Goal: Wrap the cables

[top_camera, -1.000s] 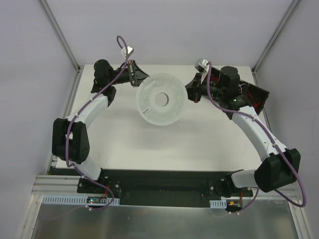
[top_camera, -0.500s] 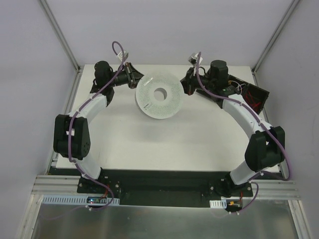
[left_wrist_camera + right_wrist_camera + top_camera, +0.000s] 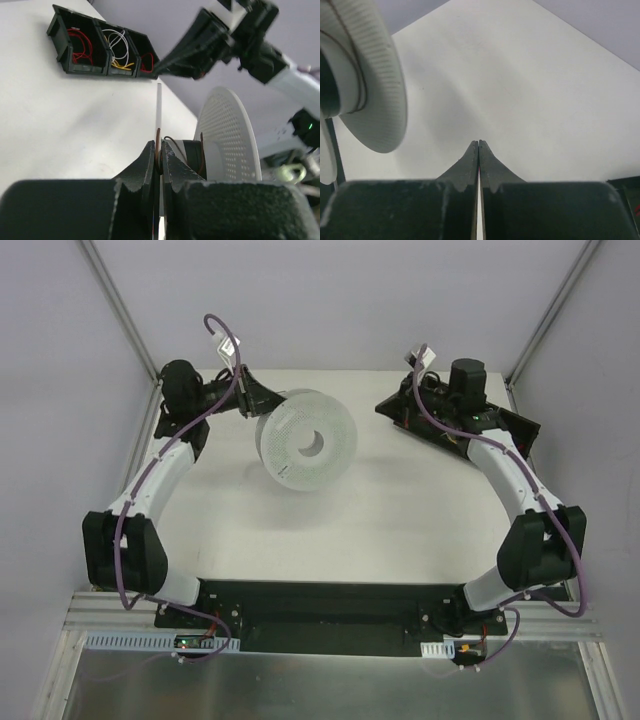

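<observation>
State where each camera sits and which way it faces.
Top external: above, behind the bases, looking down at the table; left arm and right arm show.
Left wrist: along the left pincer, shut on the spool, toward the wire box.
Right wrist: along the shut right pincer, over the table.
Shared: the spool, in all three.

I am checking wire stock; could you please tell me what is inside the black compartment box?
In the black compartment box: red wires at one end, white and yellow wires in the middle, a red wire at the other end, partly covered by the right pincer.
</observation>
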Motion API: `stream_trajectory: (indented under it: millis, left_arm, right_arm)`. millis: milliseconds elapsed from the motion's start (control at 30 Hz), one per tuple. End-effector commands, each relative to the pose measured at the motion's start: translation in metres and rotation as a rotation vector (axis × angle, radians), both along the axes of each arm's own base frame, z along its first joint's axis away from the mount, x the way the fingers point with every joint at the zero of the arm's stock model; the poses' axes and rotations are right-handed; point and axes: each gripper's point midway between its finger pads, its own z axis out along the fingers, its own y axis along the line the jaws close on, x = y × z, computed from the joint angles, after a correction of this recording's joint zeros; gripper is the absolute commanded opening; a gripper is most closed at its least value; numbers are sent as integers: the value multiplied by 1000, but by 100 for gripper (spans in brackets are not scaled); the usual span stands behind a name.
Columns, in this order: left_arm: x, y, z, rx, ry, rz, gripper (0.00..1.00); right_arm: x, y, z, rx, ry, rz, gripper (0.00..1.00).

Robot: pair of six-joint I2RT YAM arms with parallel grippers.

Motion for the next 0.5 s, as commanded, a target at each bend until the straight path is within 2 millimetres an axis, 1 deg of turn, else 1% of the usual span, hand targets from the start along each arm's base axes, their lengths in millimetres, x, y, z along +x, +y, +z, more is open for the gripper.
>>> stream_trajectory:
  millis: [0, 67, 133, 233, 300, 333, 367, 400, 467]
  left_arm:
    - [-48, -10, 22, 118, -351, -122, 0]
    - [-59, -16, 19, 157, -419, -150, 0]
    - [-65, -18, 19, 178, -494, -151, 0]
    - [-66, -20, 17, 213, -567, -129, 0]
    - [-63, -20, 14, 237, -574, -121, 0]
    - [-60, -19, 12, 241, -554, -117, 0]
    - [-56, -19, 11, 242, -525, -102, 0]
    - [-51, -18, 13, 240, -495, -77, 0]
    - [-37, -16, 19, 211, -392, -24, 0]
  right_arm:
    - [-8, -9, 18, -37, -90, 5, 0]
    - [-9, -9, 17, -46, -92, 9, 0]
    - [-11, -10, 17, -53, -98, 13, 0]
    - [-15, -11, 16, -62, -93, 19, 0]
    - [-16, -12, 12, -71, -68, 18, 0]
    - [-17, -12, 14, -75, -60, 16, 2]
    - [-17, -14, 12, -86, -42, 10, 12]
    - [-19, -15, 8, -95, -8, 2, 25]
    - [-21, -19, 2, -95, 41, -15, 53]
